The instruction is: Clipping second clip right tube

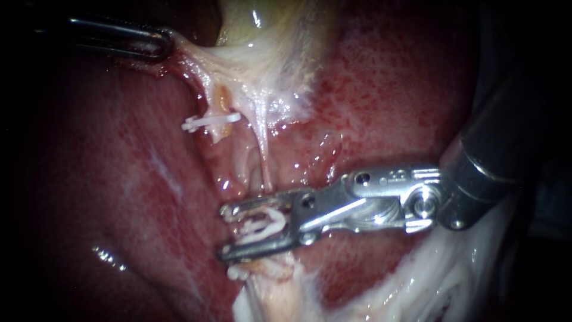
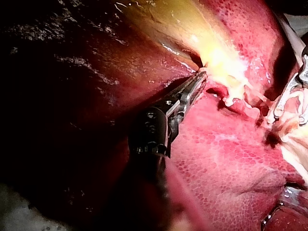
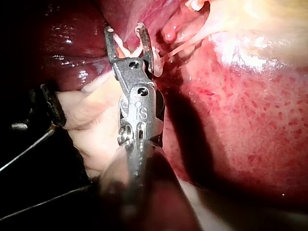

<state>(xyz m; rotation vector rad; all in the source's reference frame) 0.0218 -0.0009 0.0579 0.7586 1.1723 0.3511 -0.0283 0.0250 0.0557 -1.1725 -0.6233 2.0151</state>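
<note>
Gripping pale yellowish gallbladder (image 1: pixel 280 36) tight with slim dark left instrument (image 1: pixel 164 45). Holding open white plastic clip (image 1: pixel 265 223) in silver right instrument's (image 1: pixel 225 234) spread jaws, straddling thin pale right tube (image 1: pixel 264 158), low over red liver (image 1: pixel 119 179).

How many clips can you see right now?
3. The upper clip sits on the left tube. The loaded clip is held in the right instrument jaws. The lower clip peeks out just below them; more may be hidden.
</note>
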